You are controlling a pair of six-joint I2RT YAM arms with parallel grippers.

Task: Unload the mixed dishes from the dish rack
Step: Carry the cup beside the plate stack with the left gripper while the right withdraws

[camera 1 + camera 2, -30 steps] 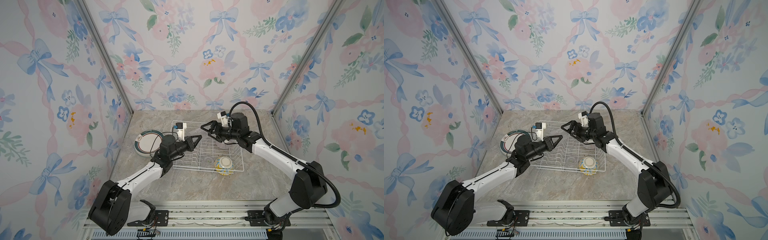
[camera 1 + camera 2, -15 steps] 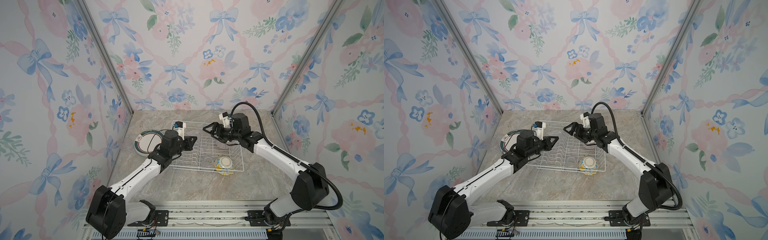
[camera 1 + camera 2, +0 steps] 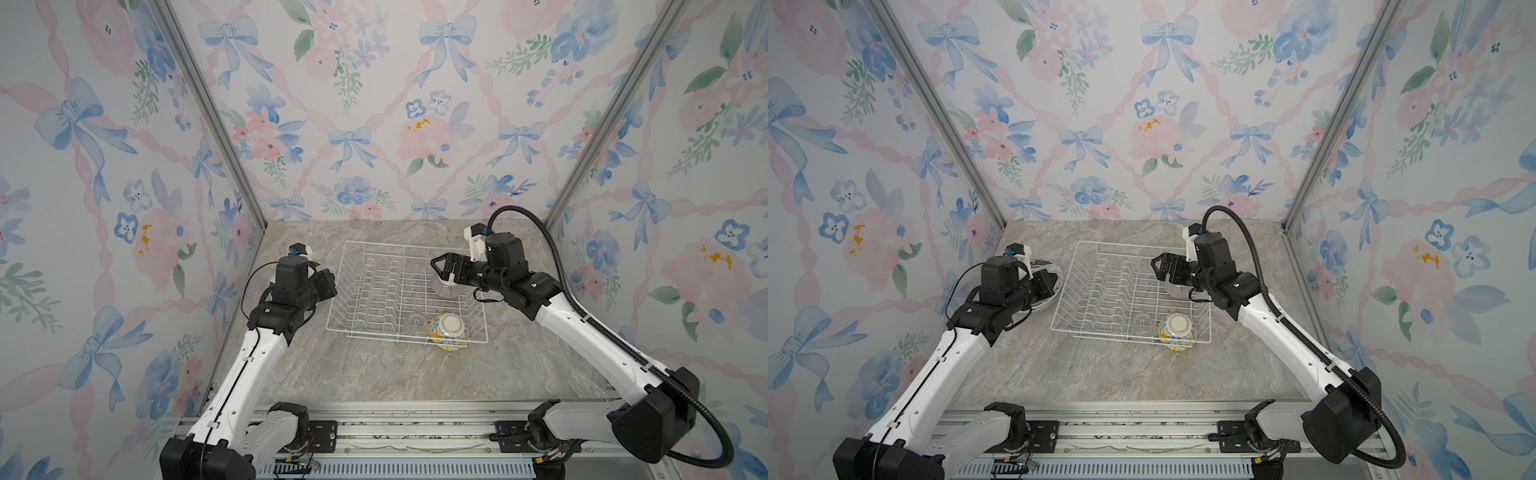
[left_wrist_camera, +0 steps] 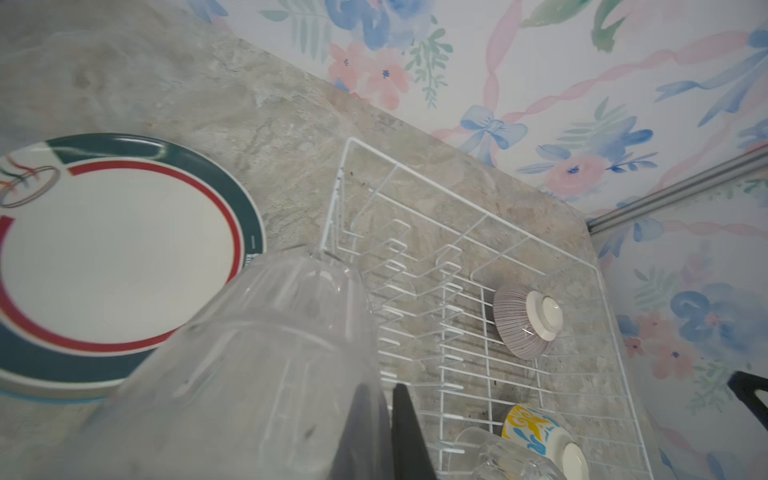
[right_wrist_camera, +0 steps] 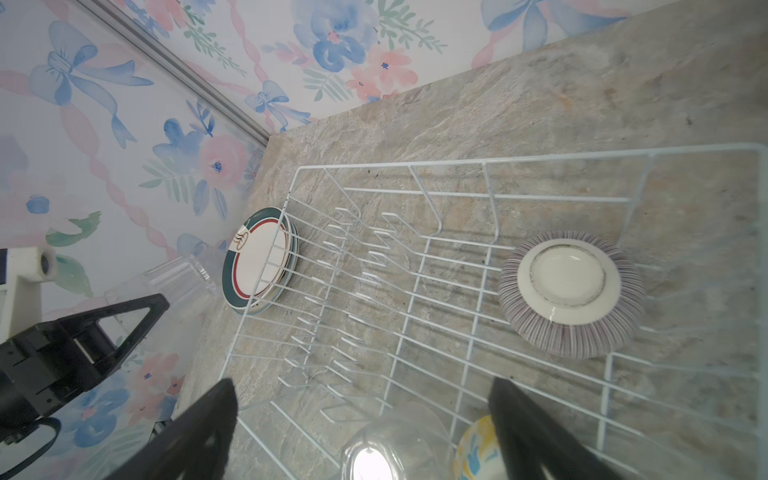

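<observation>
My left gripper (image 4: 384, 388) is shut on the wall of a clear glass cup (image 4: 270, 353), held left of the white wire dish rack (image 3: 415, 246) above a stack of plates (image 3: 1052, 286); the top plate (image 4: 116, 266) has a teal rim and a red ring. In both top views my right gripper (image 3: 442, 270) hangs open just over an upturned purple-striped bowl (image 3: 448, 289) in the rack's right part. At the rack's near right corner an upturned yellow-blue bowl (image 3: 449, 330) sits beside a second clear cup (image 3: 417, 322). In the right wrist view the open gripper (image 5: 361, 382) frames that cup (image 5: 395, 444).
The rack's upright dividers (image 3: 374, 291) hold nothing. Marble tabletop (image 3: 374, 374) lies bare in front of the rack and to its right. Flowered walls close in on three sides, and the left wall is close behind my left arm.
My left gripper has drawn back leftward out of the rack to above the plates. My right gripper has shifted right over the striped bowl, still open.
</observation>
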